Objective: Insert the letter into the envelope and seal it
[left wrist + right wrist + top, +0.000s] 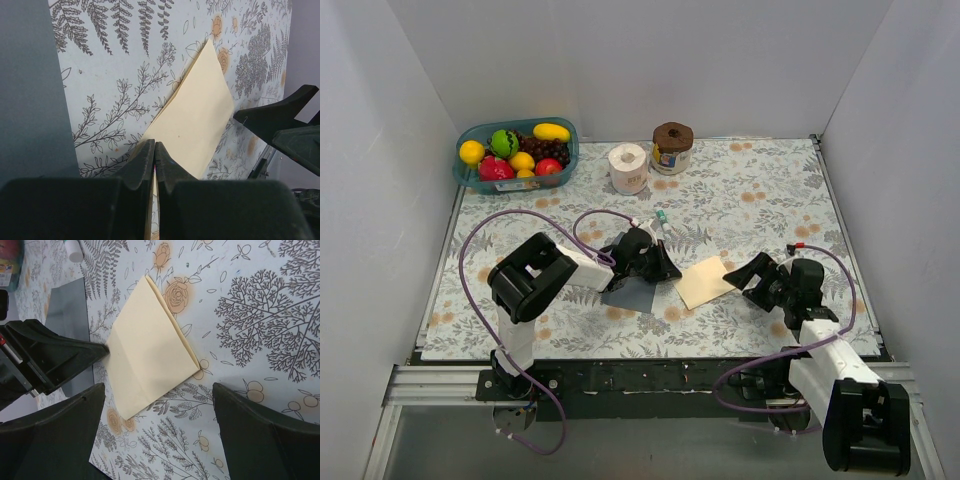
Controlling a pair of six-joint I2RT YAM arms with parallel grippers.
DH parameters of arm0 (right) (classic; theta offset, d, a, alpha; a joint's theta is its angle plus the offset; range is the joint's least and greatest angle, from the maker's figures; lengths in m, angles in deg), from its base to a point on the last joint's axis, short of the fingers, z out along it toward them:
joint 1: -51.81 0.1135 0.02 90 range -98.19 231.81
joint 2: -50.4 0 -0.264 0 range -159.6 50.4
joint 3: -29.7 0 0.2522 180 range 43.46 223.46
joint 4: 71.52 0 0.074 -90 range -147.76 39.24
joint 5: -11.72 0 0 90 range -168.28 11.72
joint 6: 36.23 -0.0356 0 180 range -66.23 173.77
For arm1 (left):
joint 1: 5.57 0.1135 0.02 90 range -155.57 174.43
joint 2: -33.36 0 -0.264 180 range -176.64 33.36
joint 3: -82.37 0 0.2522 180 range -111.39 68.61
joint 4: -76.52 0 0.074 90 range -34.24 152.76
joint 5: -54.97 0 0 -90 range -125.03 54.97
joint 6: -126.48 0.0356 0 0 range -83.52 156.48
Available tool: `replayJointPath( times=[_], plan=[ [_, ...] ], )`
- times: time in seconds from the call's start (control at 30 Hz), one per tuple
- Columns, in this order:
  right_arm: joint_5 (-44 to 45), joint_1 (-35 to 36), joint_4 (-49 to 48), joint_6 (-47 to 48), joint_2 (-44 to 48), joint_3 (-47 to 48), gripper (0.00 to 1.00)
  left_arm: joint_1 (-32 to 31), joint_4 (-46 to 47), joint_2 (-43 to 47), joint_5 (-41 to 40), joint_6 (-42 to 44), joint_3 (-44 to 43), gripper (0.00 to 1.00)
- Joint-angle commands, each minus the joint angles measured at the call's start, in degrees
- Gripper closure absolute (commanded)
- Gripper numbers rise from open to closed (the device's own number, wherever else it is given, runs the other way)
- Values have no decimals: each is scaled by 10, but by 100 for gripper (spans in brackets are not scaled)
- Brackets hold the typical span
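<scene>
One letter point(705, 282), one envelope point(632, 296), one fruit basket point(571, 150), one paper roll point(628, 167), one jar point(672, 148); two arms: left end effector point(154, 146), right end effector point(159, 385).

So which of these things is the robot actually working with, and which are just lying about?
Part of the job:
- the letter, a cream sheet on the patterned cloth
- the envelope, dark grey, just left of it

Just lying about, all at the far edge:
- the basket of toy fruit
- the paper roll
- the jar with a brown lid
</scene>
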Motion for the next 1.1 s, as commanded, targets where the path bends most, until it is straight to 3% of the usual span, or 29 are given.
replayJointPath(
  times=[0.0, 0.33, 1.07],
  plan=[
    [-9, -2, 60, -2, -6, -34, 4, -4, -67, 1, -26, 5, 22, 100],
    [-60, -2, -74, -50, -97, -77, 5, -11, -65, 2, -28, -7, 10, 100],
    [-107, -2, -219, -79, -213, -87, 5, -37, -69, -25, -10, -5, -14, 100]
  ],
)
